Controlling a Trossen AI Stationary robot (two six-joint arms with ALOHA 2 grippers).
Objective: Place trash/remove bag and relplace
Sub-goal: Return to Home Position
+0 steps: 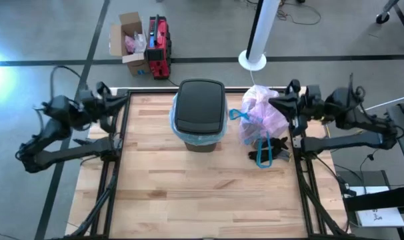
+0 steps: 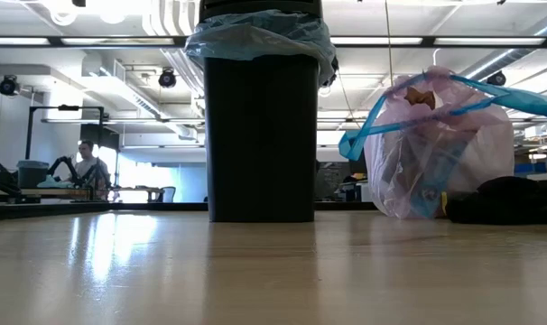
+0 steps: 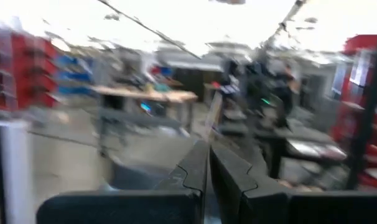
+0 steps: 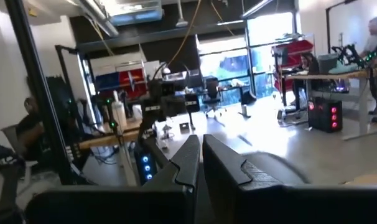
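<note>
The black bin [image 1: 201, 110] stands upright at the table's far middle, its lid shut and a light-blue liner [image 2: 255, 36] folded over its rim. To its right the filled lavender-pink bag [image 1: 263, 115] rests on its bottom on the table, with blue drawstrings [image 2: 436, 113] looped at its top. Trash [image 2: 421, 97] shows through its wall. My left gripper [image 1: 122, 101] hangs shut over the table's far left edge. My right gripper [image 1: 275, 105] hangs shut high by the bag's right side. In the wrist views both gripper [image 3: 208, 168] [image 4: 201, 163] fingers lie together with nothing between them.
A flat black thing [image 1: 272, 152] lies on the table in front of the bag. Beyond the far edge stand a cardboard box [image 1: 129, 41], a red case [image 1: 159, 47] and a white pole [image 1: 262, 33]. A person [image 2: 88, 167] sits in the room behind.
</note>
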